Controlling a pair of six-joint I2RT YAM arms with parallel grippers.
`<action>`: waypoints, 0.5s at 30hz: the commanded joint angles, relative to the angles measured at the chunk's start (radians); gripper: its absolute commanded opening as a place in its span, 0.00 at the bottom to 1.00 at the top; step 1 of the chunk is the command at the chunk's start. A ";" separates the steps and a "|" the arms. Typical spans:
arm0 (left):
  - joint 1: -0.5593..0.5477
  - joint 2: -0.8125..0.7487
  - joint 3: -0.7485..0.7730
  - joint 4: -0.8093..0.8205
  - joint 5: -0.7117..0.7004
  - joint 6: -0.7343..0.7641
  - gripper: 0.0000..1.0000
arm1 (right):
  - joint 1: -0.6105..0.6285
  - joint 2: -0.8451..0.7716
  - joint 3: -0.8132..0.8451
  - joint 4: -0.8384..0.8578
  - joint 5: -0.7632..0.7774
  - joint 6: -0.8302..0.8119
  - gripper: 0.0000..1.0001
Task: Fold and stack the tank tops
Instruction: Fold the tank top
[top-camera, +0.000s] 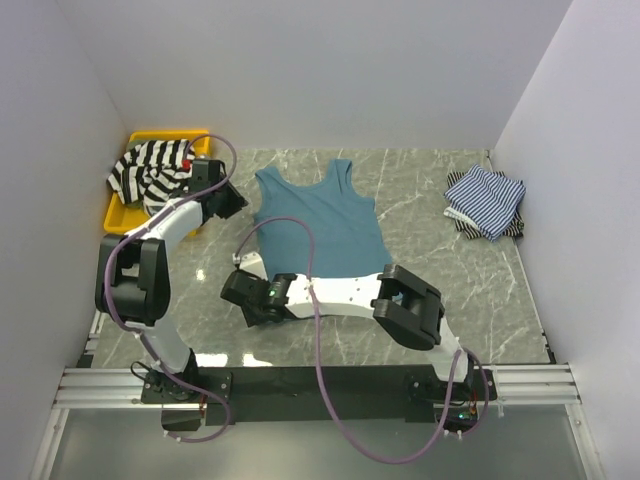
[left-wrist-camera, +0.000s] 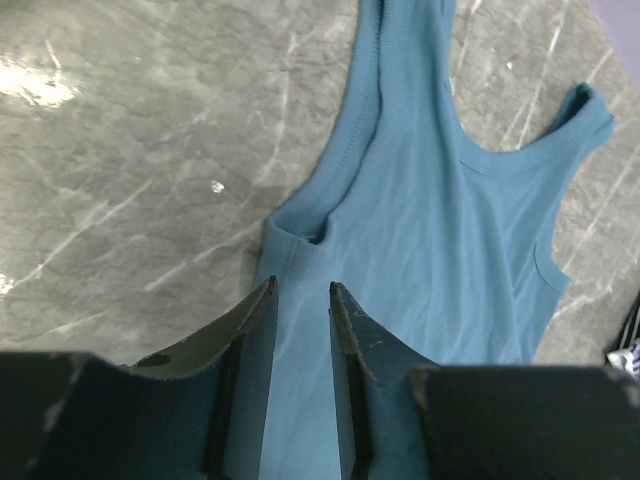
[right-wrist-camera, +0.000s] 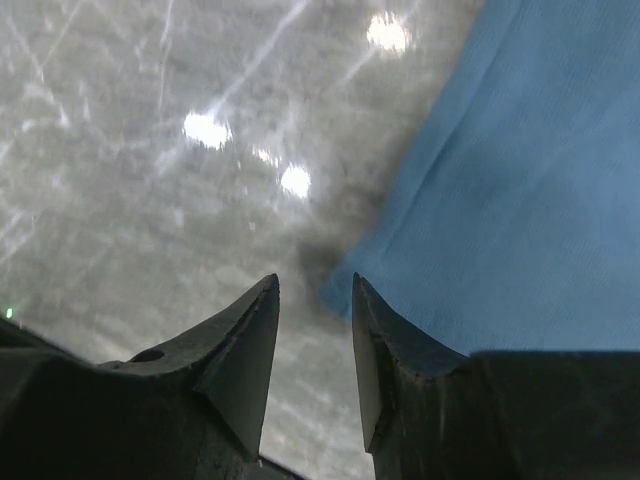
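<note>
While flat (teal), tank top (top-camera: 320, 225) at left pincer (left-wrist-camera: 302, 285), right pincer (right-wrist-camera: 315, 280).

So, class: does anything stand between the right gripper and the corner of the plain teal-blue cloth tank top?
Nothing visible does. The right gripper stands open just short of the plain teal-blue cloth tank top, with only the bare grey marble table between its fingertips and the cloth's corner.

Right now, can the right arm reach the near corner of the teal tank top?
Probably yes: the right hand hangs open just before the corner of the teal tank top; nothing lies between.
</note>
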 joint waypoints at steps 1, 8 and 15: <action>-0.002 -0.071 -0.033 0.052 0.044 0.005 0.33 | 0.010 0.037 0.090 -0.043 0.081 0.012 0.43; -0.002 -0.146 -0.125 0.106 0.053 -0.016 0.33 | 0.019 0.057 0.090 -0.083 0.122 0.026 0.37; -0.002 -0.195 -0.202 0.155 0.070 -0.027 0.33 | 0.027 0.055 0.071 -0.088 0.139 0.029 0.38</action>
